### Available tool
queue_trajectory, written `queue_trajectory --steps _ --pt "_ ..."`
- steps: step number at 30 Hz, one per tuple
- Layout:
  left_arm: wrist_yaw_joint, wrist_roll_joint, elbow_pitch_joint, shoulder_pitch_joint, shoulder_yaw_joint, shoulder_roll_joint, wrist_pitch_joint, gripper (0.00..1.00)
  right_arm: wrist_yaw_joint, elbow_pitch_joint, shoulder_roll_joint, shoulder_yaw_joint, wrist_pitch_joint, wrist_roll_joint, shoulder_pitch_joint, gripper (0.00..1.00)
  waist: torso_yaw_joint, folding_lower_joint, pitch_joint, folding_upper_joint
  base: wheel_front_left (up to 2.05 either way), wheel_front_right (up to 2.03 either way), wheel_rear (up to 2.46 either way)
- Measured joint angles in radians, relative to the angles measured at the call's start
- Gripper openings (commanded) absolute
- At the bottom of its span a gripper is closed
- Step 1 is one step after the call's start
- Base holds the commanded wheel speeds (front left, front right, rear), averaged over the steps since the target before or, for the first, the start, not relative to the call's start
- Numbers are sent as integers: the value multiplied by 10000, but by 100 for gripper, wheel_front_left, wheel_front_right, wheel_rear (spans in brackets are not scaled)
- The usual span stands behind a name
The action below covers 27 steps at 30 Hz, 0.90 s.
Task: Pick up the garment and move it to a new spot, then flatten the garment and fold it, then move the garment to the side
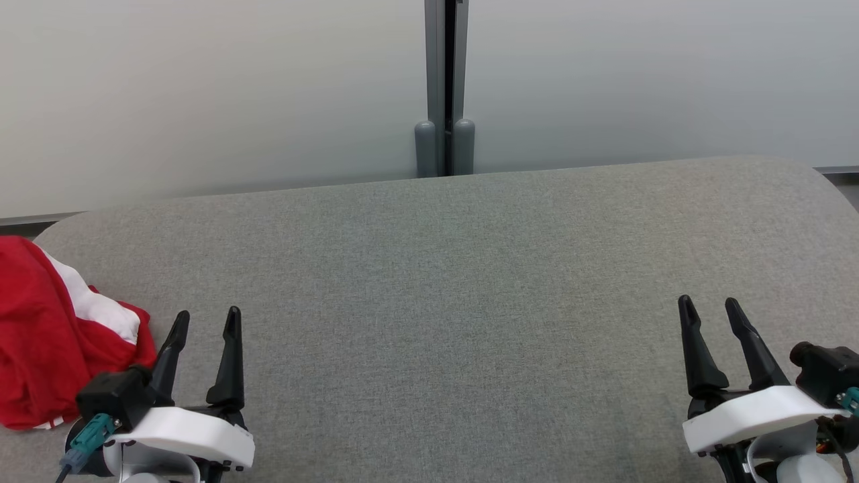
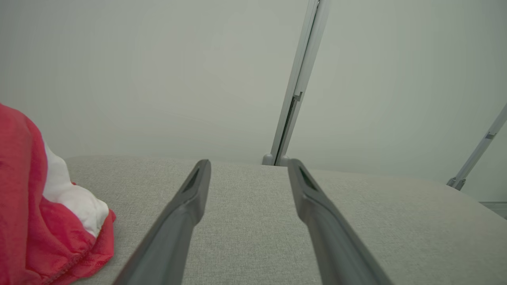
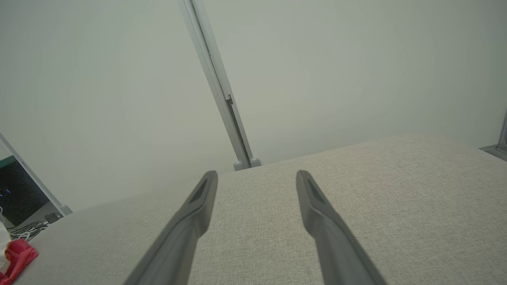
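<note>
Head view: the red-and-white garment (image 1: 47,335) lies bunched at the left edge of the grey worktop (image 1: 443,282), just beside the left tool (image 1: 207,315). The right tool (image 1: 708,302) is well apart from it.

Left wrist view: that tool is spread wide and empty, with the garment off to one side.

Right wrist view: likewise spread, holding nothing.

By my judgement nothing is begun: pickup, flattening, folding and setting aside are all left.

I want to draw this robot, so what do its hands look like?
The left tool and the right tool look alike. Each has two long, pointed black fingers rising from a smooth white shell. A small black camera box sits beside each one, with a teal plug and a thin cable.
</note>
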<state>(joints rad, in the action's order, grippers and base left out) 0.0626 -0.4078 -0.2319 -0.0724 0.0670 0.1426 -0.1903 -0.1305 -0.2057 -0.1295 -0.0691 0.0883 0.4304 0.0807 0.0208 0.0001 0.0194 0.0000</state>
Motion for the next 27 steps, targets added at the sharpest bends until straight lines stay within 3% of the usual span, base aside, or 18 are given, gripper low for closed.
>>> queue_trajectory --steps 27 --pt "-111 1712 -481 242 -96 -165 -529 100 -2 -382 134 -190 351 -1889 -94 100 108 0 49 0 0 0 0"
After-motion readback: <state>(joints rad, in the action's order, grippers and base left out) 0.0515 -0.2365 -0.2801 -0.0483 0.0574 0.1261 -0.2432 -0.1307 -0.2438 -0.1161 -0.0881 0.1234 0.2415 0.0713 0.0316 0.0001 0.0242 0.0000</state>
